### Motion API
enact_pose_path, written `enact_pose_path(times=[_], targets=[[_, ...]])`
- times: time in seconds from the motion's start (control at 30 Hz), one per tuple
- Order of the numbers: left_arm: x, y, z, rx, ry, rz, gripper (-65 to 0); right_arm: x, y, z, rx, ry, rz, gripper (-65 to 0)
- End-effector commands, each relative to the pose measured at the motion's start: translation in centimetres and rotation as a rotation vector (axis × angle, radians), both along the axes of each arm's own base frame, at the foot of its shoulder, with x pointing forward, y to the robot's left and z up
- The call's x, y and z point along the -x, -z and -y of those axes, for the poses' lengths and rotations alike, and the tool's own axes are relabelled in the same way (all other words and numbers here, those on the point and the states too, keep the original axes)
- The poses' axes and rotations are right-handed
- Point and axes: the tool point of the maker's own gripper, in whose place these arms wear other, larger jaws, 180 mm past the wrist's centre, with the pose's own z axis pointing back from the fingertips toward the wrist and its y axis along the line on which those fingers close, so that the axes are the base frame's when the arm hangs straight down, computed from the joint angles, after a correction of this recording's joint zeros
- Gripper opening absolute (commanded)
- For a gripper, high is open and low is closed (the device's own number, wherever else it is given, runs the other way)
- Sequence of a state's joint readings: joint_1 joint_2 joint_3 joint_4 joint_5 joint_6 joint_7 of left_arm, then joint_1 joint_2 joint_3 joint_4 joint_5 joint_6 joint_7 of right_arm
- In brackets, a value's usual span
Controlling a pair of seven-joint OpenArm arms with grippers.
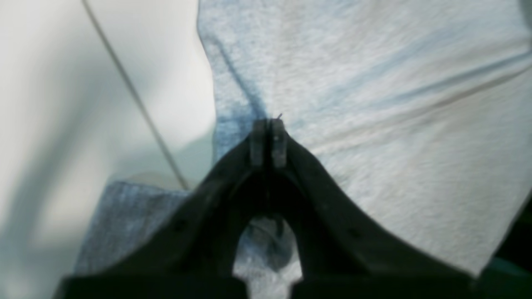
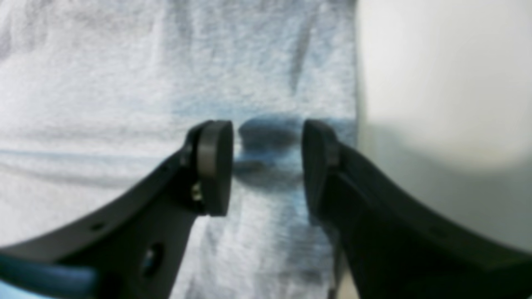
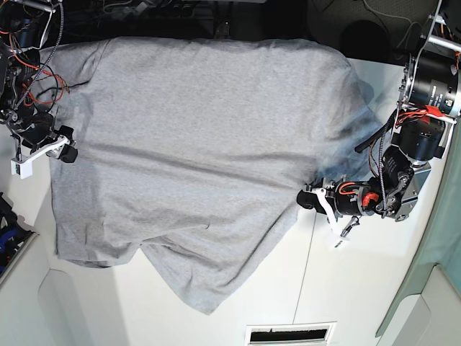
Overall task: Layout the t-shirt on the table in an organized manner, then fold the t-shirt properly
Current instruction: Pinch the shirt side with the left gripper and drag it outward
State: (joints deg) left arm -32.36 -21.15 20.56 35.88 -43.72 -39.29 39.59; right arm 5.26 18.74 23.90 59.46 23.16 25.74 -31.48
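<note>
A grey t-shirt lies spread across the white table, blank side up. The left gripper, at the right edge, is clamped on the shirt's side; the right gripper, at the left edge, hangs with jaws apart over the cloth.

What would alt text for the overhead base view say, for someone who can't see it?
A large grey t-shirt lies spread, still wrinkled, across a white table. The left gripper pinches the shirt's edge on the picture's right, and the right gripper sits open at the opposite edge.
</note>
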Motion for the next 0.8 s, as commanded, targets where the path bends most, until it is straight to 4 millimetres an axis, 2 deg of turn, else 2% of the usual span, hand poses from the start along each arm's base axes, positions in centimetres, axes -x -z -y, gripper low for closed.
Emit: enact_pose_path(times=[0.0, 0.13, 0.23, 0.3, 0.4, 0.5, 0.57, 0.63, 0.77], targets=[[-1.5, -2.0, 0.1, 0.041, -0.007, 0.036, -65.0, 1.2, 0.5, 1.1, 0.031, 0.01, -0.064, -36.8], [-0.6, -2.5, 1.1, 0.123, -0.013, -0.037, -57.6, 0.4, -0.9, 2.0, 0.015, 0.05, -0.017, -36.8], [-1.2, -3.5, 0.8, 0.181, -0.049, -0.019, -45.9, -0.9, -3.2, 2.8, 0.003, 0.087, 0.067, -36.8], [-2.2, -4.9, 0.1, 0.212, -0.077, 0.033, -40.9, -1.7, -4.8, 3.1, 0.01, 0.1, 0.122, -36.8], [-4.2, -7.8, -0.8, 0.235, -0.108, 0.151, -40.7, -3.1, -6.9, 3.2, 0.025, 0.096, 0.186, -36.8], [-6.0, -9.9, -1.0, 0.221, -0.116, 0.268, -40.7, -4.3, -8.0, 3.2, 0.026, 0.095, 0.219, -36.8], [-6.8, -10.0, -0.7, 0.174, -0.103, 0.335, -40.7, -5.2, -8.5, 2.9, 0.02, 0.098, 0.245, -36.8], [-7.4, -9.0, -0.1, 0.092, -0.097, 0.37, -40.7, -6.0, -8.8, 2.6, 0.022, 0.099, 0.263, -36.8], [-8.2, -7.4, 2.5, 0.007, -0.094, 0.409, -40.7, -7.9, -7.8, 1.4, 0.016, 0.104, 0.257, -36.8]])
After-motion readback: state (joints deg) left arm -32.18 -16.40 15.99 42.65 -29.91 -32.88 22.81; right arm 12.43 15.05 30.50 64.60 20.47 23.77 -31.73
